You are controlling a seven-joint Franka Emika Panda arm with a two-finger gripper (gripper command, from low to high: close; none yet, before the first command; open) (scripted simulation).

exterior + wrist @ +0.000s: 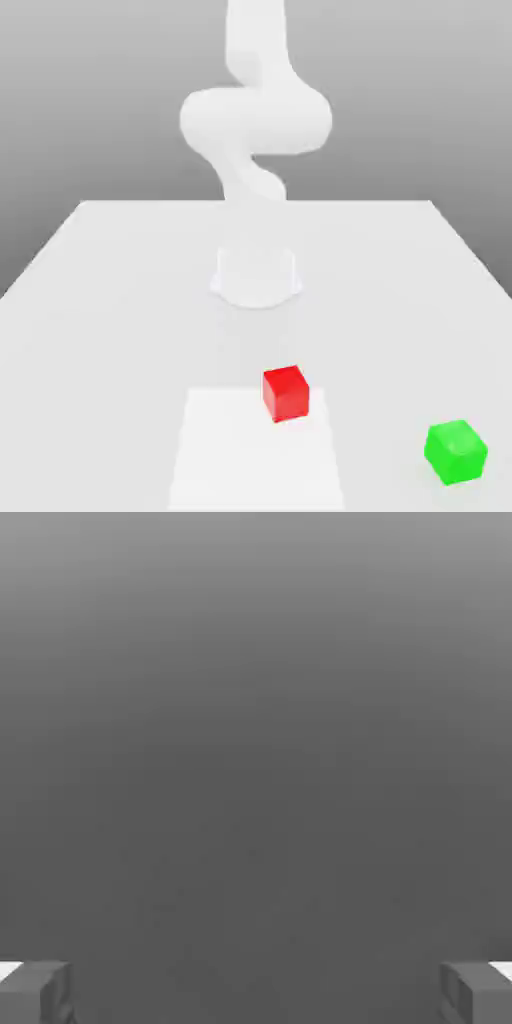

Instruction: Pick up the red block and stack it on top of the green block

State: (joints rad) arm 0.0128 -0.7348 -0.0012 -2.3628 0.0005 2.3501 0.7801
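Red block (285,392): sits flat on the white table (110,300), near the front. It rests on the top edge of a paler square patch (250,450) on the table. Nothing touches it.
Green block (456,452): sits on the table too, toward the exterior view's right and a bit closer to the front than the red one. The two blocks are well apart.
Arm (255,115): white and bendy, standing up at the back of the table. It rises from a round base (256,276) behind the red block.
Gripper (256,992): in the hand view, two grey fingertips (35,992) poke in from the two far sides of the picture. They are wide apart with nothing between them.
What the hand looks at: just plain grey, lighter at one end and darker at the other. It may be the wall behind the table, but it is hard to say.
Blocks and hand: neither block is near the fingertips.
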